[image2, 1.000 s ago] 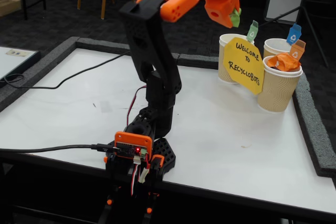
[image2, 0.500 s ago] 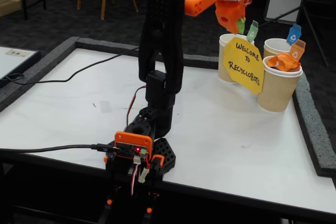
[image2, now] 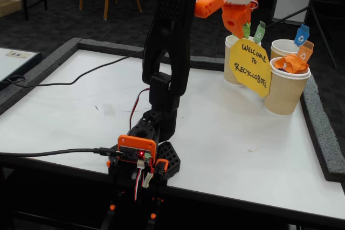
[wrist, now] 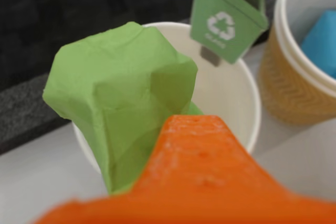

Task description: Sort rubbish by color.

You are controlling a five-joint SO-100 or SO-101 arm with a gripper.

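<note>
**Two wads binned, the green one over its cup**

We judged the sort to be nearly finished. In the fixed view the white table (image2: 226, 149) lay bare of loose paper, and the three cups stood grouped at its far right, partly behind a yellow sign (image2: 250, 67). The near cup (image2: 285, 92), tagged orange, already held the orange wad (image2: 290, 63), which sat high at its rim. In the wrist view the cup on the right (wrist: 294, 82) showed the blue wad (wrist: 321, 43) inside it. That left only the green wad (wrist: 123, 106), and we saw it pinched in the gripper (image2: 240, 24), raised above the cup with the green tag (image2: 233, 60), the leftmost of the group. The jaws were closed on the paper; we could see a small green tip below the orange fingers in the fixed view.

What remained, as we read it, was the release alone: the jaws had to part so that the wad dropped into the white mouth under it. In the wrist view the wad hung over the left part of that rim, so we thought a drop might catch the edge.

The green wad itself looked like lime paper, loosely crumpled into broad folded faces with soft creases, its lower part hidden behind the blurred orange finger (wrist: 199, 182). The green bin tag (wrist: 227, 17) stood on the cup's far rim, just beside the wad.
</note>
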